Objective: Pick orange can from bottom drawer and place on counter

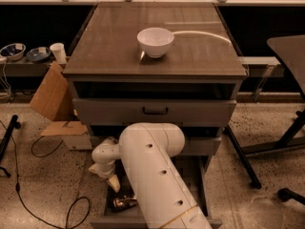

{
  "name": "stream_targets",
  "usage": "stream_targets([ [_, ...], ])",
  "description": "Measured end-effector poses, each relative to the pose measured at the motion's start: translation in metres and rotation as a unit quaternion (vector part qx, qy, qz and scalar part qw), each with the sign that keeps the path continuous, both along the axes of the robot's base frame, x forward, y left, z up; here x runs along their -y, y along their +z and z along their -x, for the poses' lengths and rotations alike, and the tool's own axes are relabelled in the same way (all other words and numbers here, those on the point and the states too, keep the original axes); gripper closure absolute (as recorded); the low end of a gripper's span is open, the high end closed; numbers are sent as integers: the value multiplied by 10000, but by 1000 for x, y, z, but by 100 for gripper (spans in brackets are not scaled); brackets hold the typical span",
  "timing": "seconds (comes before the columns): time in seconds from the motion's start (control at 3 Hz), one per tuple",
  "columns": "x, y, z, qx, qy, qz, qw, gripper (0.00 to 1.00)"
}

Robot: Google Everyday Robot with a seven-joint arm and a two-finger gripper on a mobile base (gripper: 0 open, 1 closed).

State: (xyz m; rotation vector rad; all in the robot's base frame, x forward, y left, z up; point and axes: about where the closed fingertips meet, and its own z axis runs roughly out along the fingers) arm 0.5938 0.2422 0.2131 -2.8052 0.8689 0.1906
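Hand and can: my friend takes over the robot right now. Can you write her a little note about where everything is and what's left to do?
The hand hangs low over the left side of the open bottom drawer, just above the can.
The can lies inside the drawer near its front left, not lifted yet.
The counter holds a white bowl and no can.
Done: the drawer is open and the hand is down by the can.
Left: grab the can, lift it out, and set it on the counter.
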Motion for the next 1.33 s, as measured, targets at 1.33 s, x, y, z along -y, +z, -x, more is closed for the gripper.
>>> stream_targets([
  [1.33,9,8,5,-402,-317,197,9985,0],
])
